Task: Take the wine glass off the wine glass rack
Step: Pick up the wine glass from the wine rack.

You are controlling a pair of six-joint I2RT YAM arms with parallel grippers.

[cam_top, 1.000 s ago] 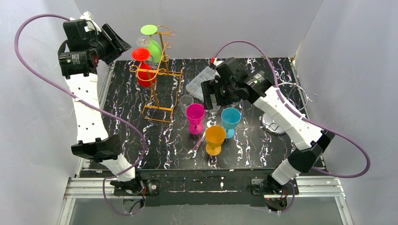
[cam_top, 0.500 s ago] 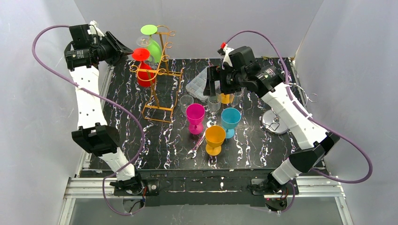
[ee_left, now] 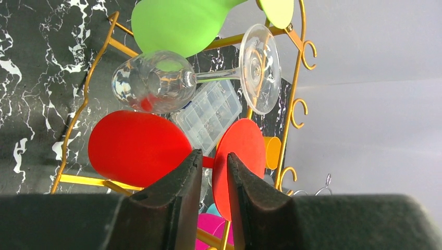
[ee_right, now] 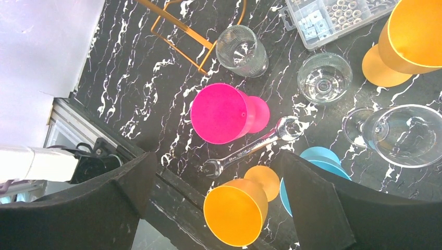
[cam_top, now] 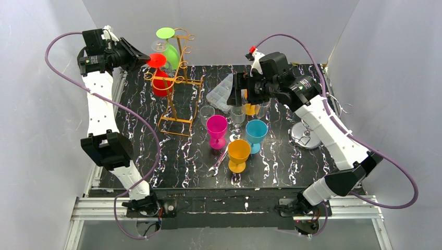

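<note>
- The red glass hangs upside down on the gold rack, at the back left of the worktop.
- The left gripper has one finger on each side of the round red foot, very close. I cannot tell if it is pinching yet.
- The right gripper is wide open and holds nothing. It hovers over the cups in the middle, well apart from the rack.
- I think the good way is to pinch the foot softly but firmly. Then slide the glass straight along the rack's rails to the open end, without tipping it.
- Pulling up or down would likely catch the round foot on the wires.
- The clear glass and the green glass hang just beside the red one, so a swing could bump them.
- The curly hooks are close to the foot too.
- The side toward the left wall looks free for carrying it away.
</note>
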